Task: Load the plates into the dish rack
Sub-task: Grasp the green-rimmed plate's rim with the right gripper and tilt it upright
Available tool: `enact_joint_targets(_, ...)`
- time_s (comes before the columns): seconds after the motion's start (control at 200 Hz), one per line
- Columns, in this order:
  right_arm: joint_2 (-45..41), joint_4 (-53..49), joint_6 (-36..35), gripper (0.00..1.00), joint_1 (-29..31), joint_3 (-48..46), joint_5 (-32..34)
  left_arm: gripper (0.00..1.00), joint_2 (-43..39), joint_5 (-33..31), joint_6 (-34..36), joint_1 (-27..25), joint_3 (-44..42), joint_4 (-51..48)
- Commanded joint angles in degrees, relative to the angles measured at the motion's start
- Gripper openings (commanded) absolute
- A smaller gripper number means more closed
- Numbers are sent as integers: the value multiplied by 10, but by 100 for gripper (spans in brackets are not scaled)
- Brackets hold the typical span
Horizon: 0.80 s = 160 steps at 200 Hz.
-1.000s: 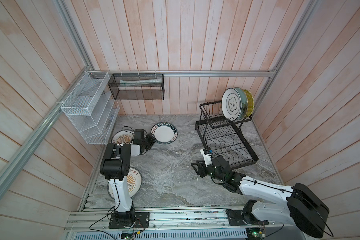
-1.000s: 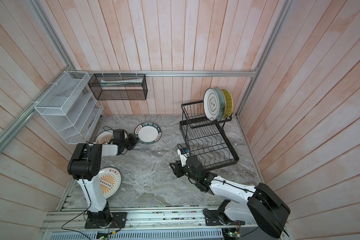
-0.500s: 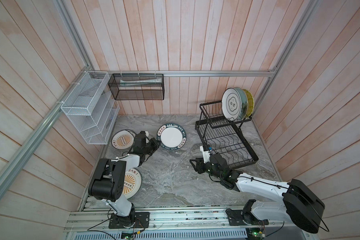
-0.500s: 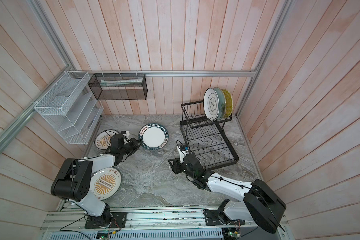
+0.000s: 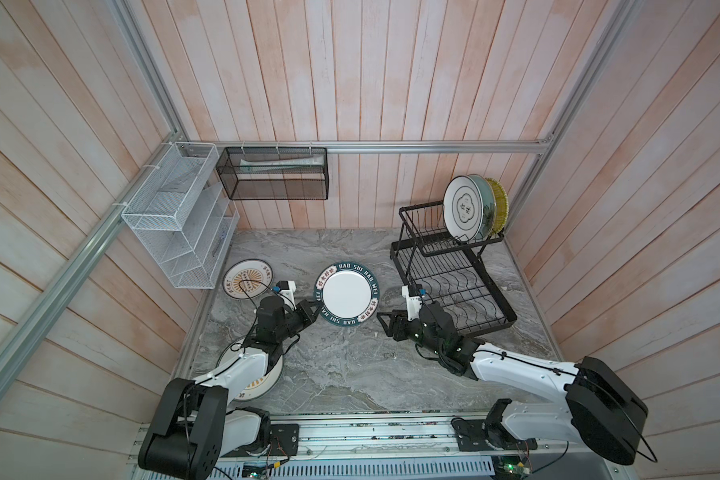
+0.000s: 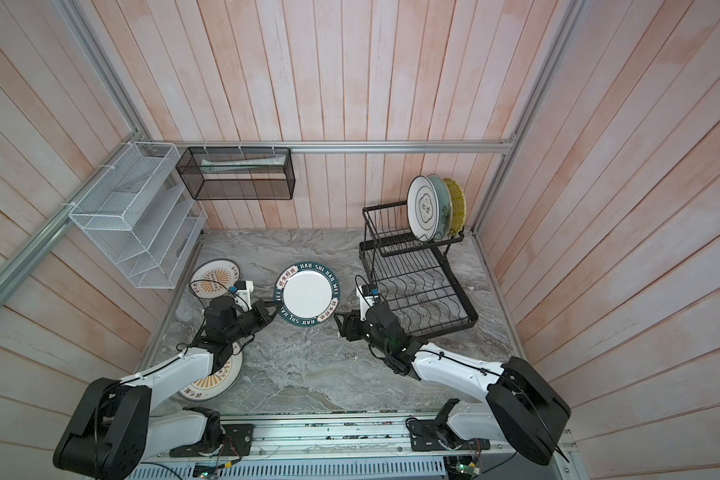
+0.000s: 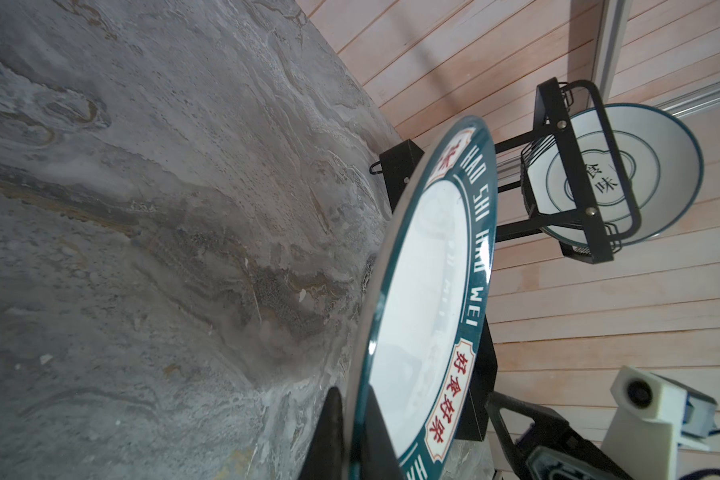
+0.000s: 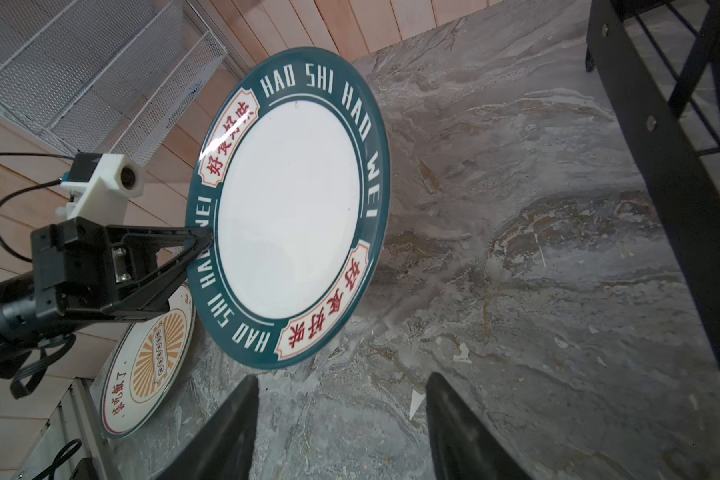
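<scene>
Lifted — glossy round lettered plate (image 5: 347, 296).

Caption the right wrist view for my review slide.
Left pincer grips the lettered-rim plate by its edge, tilted over the marble table; open right pincer faces it.

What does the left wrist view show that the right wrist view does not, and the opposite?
Only left wrist: the white ringed plate standing in the upper basket of the dish rack. Only right wrist: an orange-sunburst plate and the white mesh shelf. Both: the lettered plate, clamped at its rim by the left gripper.
</scene>
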Motion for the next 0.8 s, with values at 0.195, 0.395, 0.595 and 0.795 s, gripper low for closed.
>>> enact_joint_targets(0.195, 20, 24, -6, 64, -37, 40, -71, 0, -44, 63, 3, -4, -54, 112)
enact_joint_targets(0.395, 28, 23, -11, 62, -45, 51, -94, 0, -52, 76, 15, -12, -57, 127)
enact_joint_targets(0.595, 37, 27, -11, 58, -53, 54, -110, 0, -58, 92, 20, -19, -58, 140)
enact_joint_targets(0.795, 41, 42, -11, 53, -55, 58, -134, 0, -55, 96, 29, -30, -57, 141)
